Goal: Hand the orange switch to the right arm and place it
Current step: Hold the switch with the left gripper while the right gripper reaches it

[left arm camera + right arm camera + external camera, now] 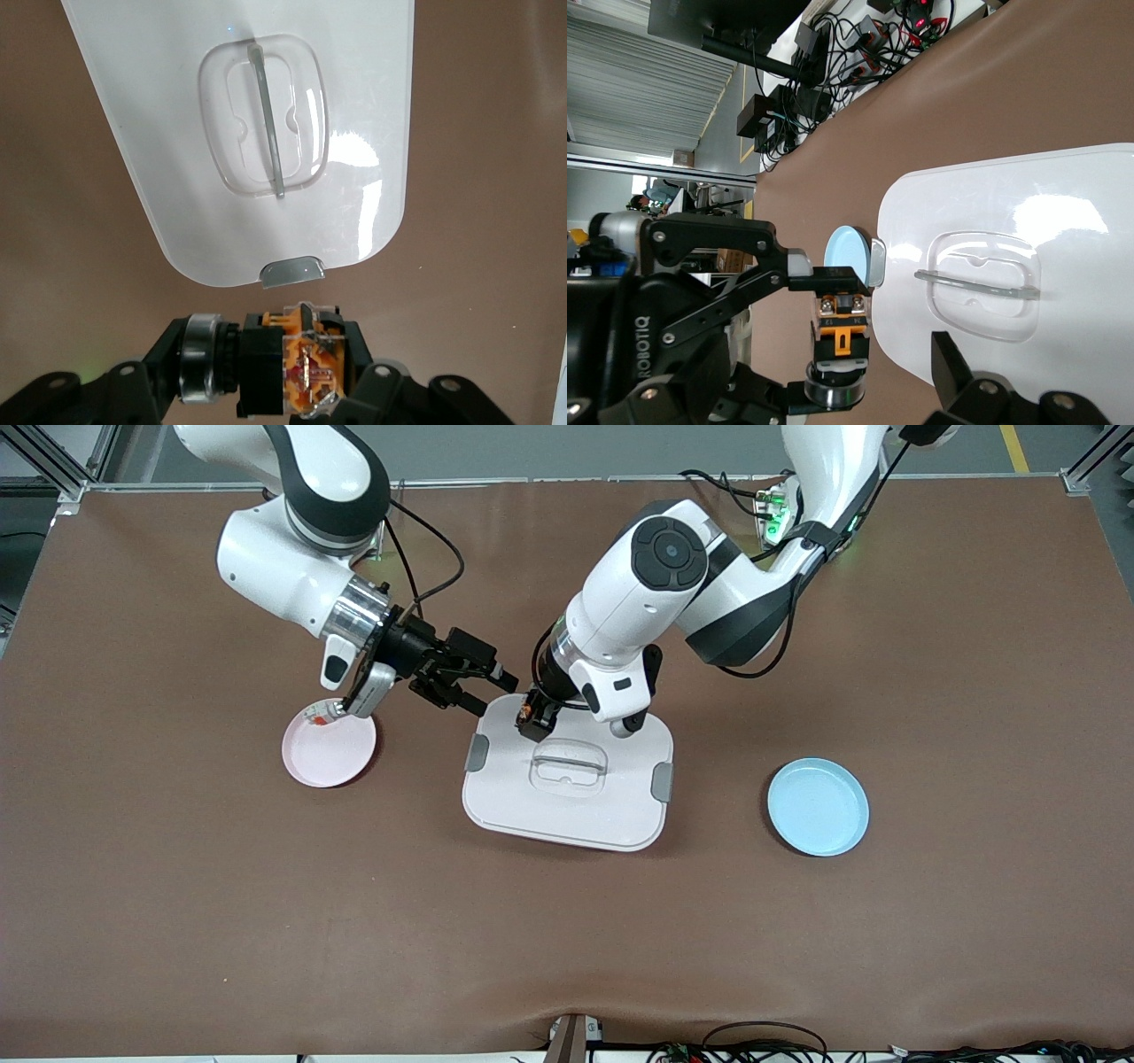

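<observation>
The orange switch [526,710], a small black block with an orange terminal end and a silver ring, is held in the air over the white lid's edge. My left gripper [532,721] is shut on it, gripping it end to end, as the left wrist view shows: left gripper [279,367], orange switch [297,363]. My right gripper [496,695] reaches in from the pink plate's side and is open. In the right wrist view the orange switch [842,332] is held between the fingers of my left gripper, and one finger of my right gripper [837,381] stands clear of the part.
A white lid [571,788] with a clear handle recess lies mid-table. A pink plate [330,757] toward the right arm's end holds a pale part with orange bits [321,714]. A blue plate [817,807] lies toward the left arm's end.
</observation>
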`<act>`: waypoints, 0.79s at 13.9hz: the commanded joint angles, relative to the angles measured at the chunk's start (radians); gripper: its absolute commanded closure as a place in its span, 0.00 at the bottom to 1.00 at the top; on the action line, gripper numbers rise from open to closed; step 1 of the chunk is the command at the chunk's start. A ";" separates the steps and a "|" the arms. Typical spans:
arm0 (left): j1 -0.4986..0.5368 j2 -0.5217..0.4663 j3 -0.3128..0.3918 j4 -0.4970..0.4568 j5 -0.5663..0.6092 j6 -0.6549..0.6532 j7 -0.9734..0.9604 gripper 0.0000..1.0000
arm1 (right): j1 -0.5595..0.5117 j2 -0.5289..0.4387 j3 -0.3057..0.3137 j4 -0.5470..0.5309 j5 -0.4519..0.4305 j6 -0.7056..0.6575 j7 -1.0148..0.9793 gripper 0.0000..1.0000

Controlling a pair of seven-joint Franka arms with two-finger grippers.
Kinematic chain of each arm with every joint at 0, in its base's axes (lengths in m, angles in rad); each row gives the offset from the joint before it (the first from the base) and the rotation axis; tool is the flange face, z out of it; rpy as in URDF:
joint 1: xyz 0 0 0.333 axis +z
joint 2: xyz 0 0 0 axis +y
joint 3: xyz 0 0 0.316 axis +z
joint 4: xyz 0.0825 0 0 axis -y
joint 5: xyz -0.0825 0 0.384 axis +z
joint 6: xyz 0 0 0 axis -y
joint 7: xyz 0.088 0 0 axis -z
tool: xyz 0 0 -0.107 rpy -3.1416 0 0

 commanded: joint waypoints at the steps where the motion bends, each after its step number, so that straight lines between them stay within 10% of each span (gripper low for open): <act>1: 0.000 -0.020 0.004 -0.001 -0.008 -0.019 -0.018 1.00 | 0.024 0.042 -0.010 0.030 0.031 0.029 -0.042 0.00; 11: 0.003 -0.020 0.010 -0.001 -0.008 -0.019 -0.015 1.00 | 0.073 0.082 -0.010 0.070 0.121 0.057 -0.054 0.00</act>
